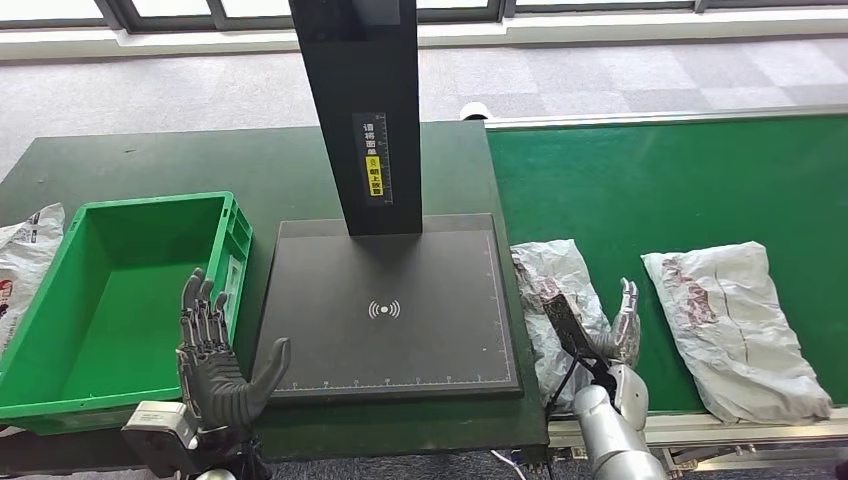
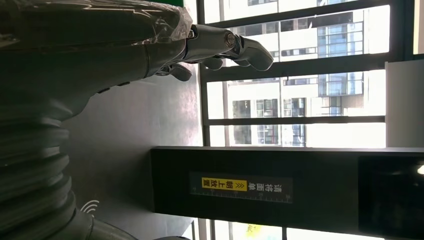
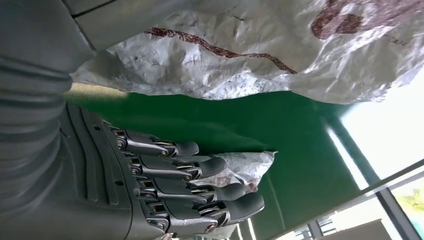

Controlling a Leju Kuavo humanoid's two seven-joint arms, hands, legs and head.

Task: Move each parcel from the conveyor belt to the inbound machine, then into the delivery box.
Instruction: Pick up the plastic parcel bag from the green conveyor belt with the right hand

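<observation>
Two crumpled white parcels lie on the green conveyor belt (image 1: 640, 180): a near parcel (image 1: 552, 283) by the belt's left edge and a far parcel (image 1: 735, 315) to its right. My right hand (image 1: 612, 335) stands edge-on at the near parcel's right side, its dark wrist camera lying over the parcel and its fingers (image 3: 190, 185) straight, gripping nothing. A parcel (image 3: 260, 50) fills much of the right wrist view. My left hand (image 1: 215, 365) is raised, open and spread between the green delivery box (image 1: 150, 205) and the inbound machine's black plate (image 1: 390, 340); its fingers (image 2: 225, 47) hold nothing.
The machine's black post (image 1: 365, 110) rises from the back of the plate, with a yellow label (image 2: 225, 184). Another white bag (image 1: 25, 250) lies left of the box. The dark green table (image 1: 180, 160) extends behind. Windows show in the left wrist view.
</observation>
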